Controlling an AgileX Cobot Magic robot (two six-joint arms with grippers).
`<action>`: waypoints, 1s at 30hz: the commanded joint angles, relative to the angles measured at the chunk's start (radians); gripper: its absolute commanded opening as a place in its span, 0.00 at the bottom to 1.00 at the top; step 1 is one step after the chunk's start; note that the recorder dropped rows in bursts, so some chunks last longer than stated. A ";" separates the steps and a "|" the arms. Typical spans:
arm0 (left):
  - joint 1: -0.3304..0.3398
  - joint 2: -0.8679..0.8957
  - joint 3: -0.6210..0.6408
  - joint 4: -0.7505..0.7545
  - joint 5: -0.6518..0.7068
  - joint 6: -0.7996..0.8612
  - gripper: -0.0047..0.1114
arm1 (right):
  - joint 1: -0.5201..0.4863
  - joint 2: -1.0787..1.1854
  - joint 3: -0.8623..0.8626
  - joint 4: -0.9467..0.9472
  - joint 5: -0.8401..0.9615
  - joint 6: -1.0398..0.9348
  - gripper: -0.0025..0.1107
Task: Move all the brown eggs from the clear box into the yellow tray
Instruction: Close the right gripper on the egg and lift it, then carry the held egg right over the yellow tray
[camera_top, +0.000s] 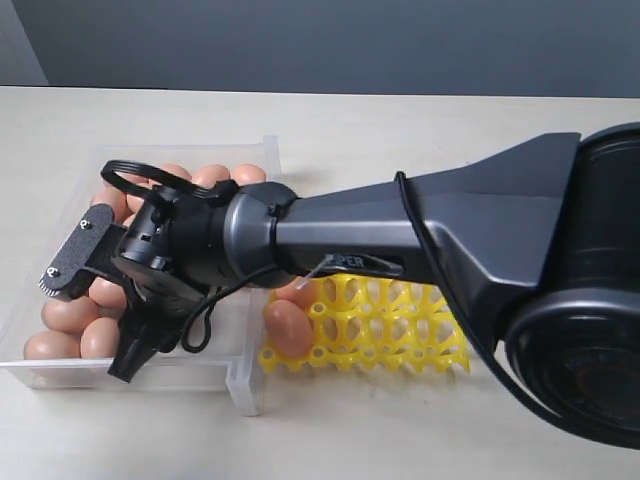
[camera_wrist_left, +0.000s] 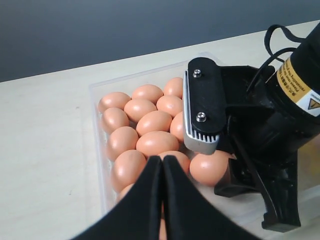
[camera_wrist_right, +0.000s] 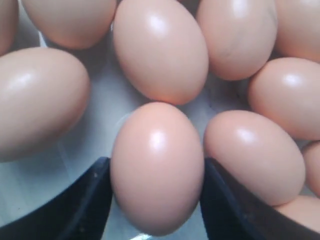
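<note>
Brown eggs (camera_wrist_left: 150, 122) heaped at one end of the clear box (camera_top: 250, 385), the other end bare, with the right gripper (camera_wrist_right: 155, 167) lowered into the pile. Caught between its two black fingers (camera_wrist_right: 75, 210): a single gripped egg (camera_wrist_right: 156, 145), pinched across its narrow width, resting on the box floor, neighbours close on two sides. Left gripper (camera_wrist_left: 161, 159) pressed shut and empty, poised near the egg-filled end of the box.

Best handling, by judgement: lift straight up before any sideways travel, so as not to knock the crowding neighbours. Keep the squeeze light, a smooth shell being apt to slip or crack. Clear the box wall with room to spare, then lower into a free cup and release only once seated.

Yellow tray (camera_top: 400, 335) just beside the box, nearly empty: a seated egg (camera_top: 287, 327) in the near corner cup, a second egg (camera_top: 297, 291) showing partly beneath the arm behind it. Other visible cups vacant, far rows hidden under the arm. Bulk of the job not yet done.
</note>
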 joint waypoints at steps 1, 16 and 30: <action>-0.006 -0.005 0.004 -0.005 -0.012 -0.001 0.04 | 0.000 -0.076 0.000 -0.026 0.017 0.018 0.02; -0.006 -0.005 0.004 -0.005 -0.012 -0.001 0.04 | 0.000 -0.263 0.002 -0.447 0.591 -0.012 0.02; -0.002 -0.005 0.004 0.000 -0.012 -0.001 0.04 | -0.034 -0.280 0.134 -0.347 0.610 -0.146 0.02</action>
